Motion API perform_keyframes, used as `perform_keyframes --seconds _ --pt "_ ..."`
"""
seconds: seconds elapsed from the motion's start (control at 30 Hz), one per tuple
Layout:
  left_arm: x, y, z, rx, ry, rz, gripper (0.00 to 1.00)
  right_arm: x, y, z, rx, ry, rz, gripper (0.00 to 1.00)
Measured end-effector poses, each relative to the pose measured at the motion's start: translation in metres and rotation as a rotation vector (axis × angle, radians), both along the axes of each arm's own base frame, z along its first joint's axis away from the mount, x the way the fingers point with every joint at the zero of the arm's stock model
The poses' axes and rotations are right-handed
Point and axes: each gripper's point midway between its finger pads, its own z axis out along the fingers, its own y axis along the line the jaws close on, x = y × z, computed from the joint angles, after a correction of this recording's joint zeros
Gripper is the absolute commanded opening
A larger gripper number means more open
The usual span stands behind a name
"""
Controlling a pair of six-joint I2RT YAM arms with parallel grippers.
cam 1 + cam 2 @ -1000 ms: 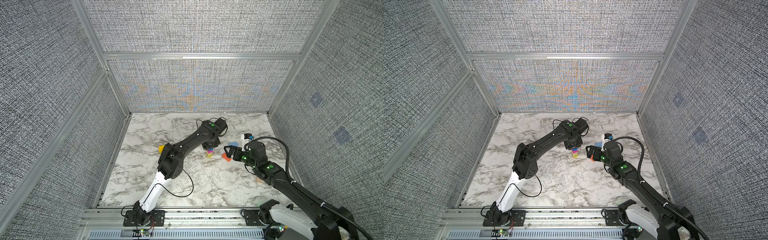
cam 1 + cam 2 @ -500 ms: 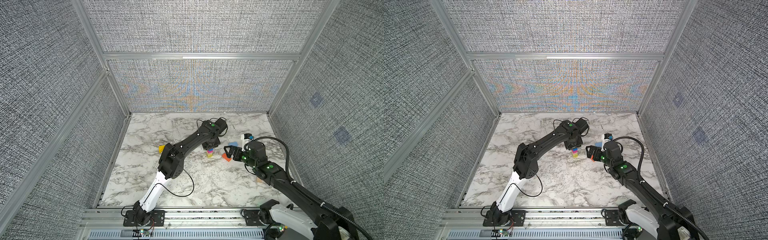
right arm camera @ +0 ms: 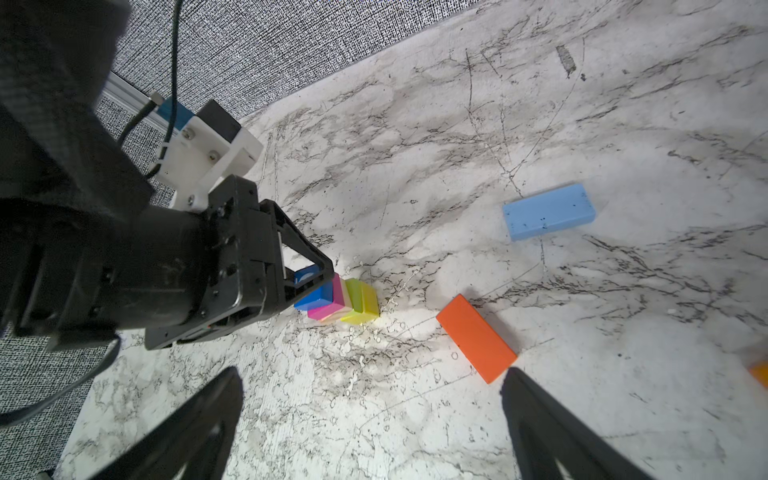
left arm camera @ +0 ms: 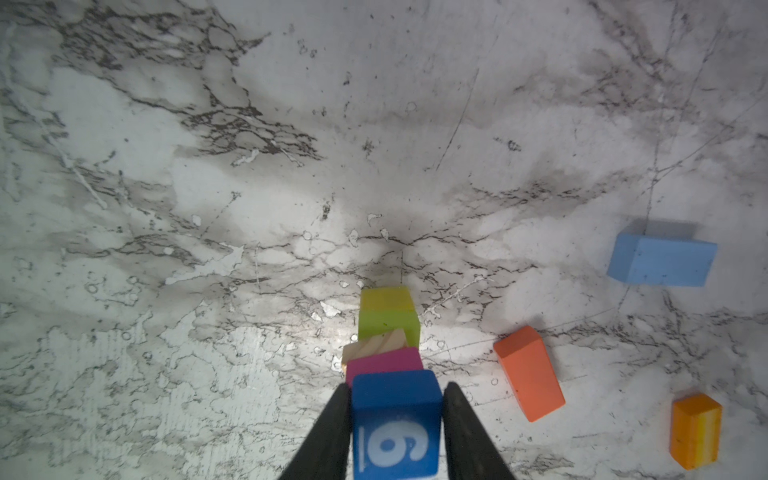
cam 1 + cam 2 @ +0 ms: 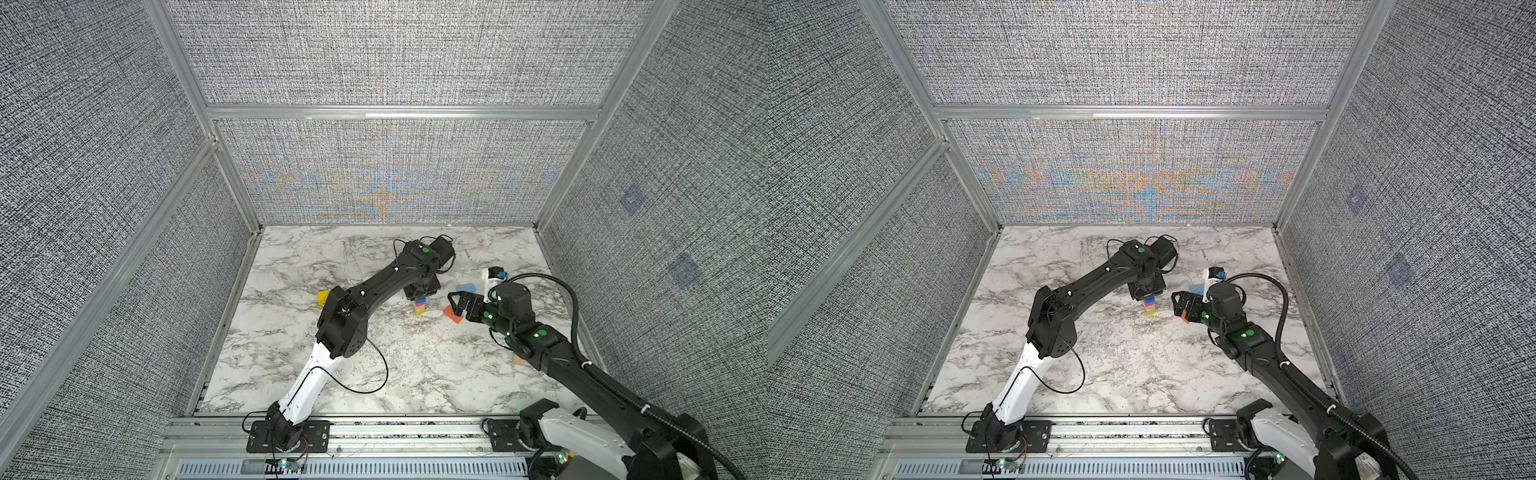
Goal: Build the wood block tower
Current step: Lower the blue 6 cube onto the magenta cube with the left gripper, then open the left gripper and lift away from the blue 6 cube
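Barely moved, left pincer (image 4: 397,388) flanks painted blue "6" cube (image 4: 395,432) atop tower (image 3: 353,301), grip uncertain; right pincer (image 3: 372,376) gapes.

The tower (image 5: 419,308) stands near the middle of the table (image 5: 374,374), with the "6" cube (image 4: 395,428) on top and the left gripper (image 4: 397,386) straddling that cube from above. Just right of the tower lies the nearer slab (image 5: 452,316); the farther slab (image 5: 466,287) lies behind it, apart. The right gripper (image 3: 372,374) hangs beside the nearer slab. The wedge (image 5: 323,297) lies left of the tower, beyond the left arm (image 5: 374,286). The plank (image 5: 518,360) lies toward the right edge, partly under the right arm (image 5: 582,365).
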Motion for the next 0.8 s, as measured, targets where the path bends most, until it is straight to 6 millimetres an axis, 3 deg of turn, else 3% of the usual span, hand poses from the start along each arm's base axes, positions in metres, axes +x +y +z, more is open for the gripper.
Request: perform_keyframes --seconds 0.47,0.73,0.8 --pt "0.0 0.002 0.001 0.011 -0.005 -0.008 0.45 0.0 -0.001 0.002 0.002 -0.005 -0.001 0.99" --pt "0.002 0.01 0.031 0.003 -0.068 -0.032 0.53 0.0 -0.001 0.002 -0.005 -0.009 0.004 0.99" --pt "0.0 0.013 0.038 0.003 -0.08 -0.04 0.61 -0.001 0.0 0.004 -0.005 -0.015 0.008 0.99"
